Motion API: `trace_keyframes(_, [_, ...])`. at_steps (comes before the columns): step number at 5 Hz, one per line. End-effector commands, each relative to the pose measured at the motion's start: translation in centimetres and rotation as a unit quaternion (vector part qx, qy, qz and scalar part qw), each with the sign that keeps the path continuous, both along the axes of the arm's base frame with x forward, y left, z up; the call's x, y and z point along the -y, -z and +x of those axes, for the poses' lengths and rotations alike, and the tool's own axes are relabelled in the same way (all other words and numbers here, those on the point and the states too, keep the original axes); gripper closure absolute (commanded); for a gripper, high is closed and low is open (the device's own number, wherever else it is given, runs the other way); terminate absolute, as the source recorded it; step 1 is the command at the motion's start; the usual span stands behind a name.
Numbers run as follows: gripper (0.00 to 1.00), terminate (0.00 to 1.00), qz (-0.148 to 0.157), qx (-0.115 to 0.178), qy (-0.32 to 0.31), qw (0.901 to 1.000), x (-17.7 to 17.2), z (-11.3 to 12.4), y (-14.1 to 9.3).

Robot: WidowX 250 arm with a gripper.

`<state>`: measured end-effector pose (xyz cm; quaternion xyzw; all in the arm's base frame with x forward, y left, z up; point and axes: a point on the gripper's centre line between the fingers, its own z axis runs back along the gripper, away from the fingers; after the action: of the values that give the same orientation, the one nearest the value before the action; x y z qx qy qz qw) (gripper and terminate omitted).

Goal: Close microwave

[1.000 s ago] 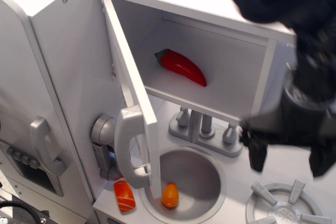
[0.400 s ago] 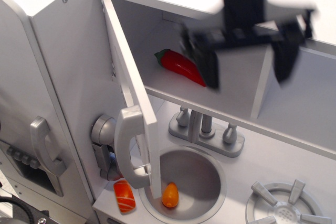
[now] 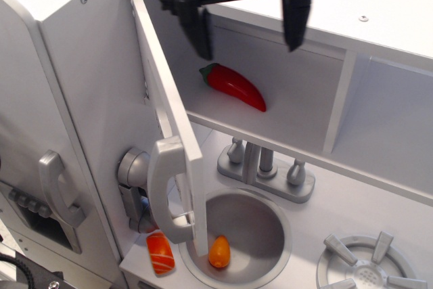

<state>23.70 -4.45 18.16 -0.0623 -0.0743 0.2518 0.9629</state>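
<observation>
Observation.image shows the microwave [image 3: 270, 93] at upper centre, its door [image 3: 169, 120] swung wide open leftward, a red pepper [image 3: 233, 86] inside, the black gripper [image 3: 247, 38] spread, grasping nothing, above its opening.

**White toy kitchen, close view**

White wooden cabinetry fills frame; no walls, floor or windows visible. Tall side panel [image 3: 81, 99] at left, small screw near top. Open bare cubby [image 3: 396, 130] at right under top shelf. Grey round sink [image 3: 260, 235] below, grey faucet [image 3: 265, 167] behind it. Grey burner [image 3: 369, 265] lower right. Even, soft light, faint shadows.
</observation>
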Motion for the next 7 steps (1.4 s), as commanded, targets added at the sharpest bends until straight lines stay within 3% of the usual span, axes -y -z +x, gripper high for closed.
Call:
trace_keyframes(1, [0.0,0.0,0.011,0.037,-0.026,0.9989,-4.9,-1.2,0.6])
trace_keyframes(4, [0.0,0.0,0.023,0.009,-0.026,0.9994,-6.1,-0.8,4.0])
trace_keyframes(6, [0.0,0.0,0.036,0.005,-0.031,0.9989,-3.8,0.4,7.0])
trace_keyframes(7, [0.0,0.0,0.023,0.005,-0.039,0.999,-1.7,1.4,6.7])
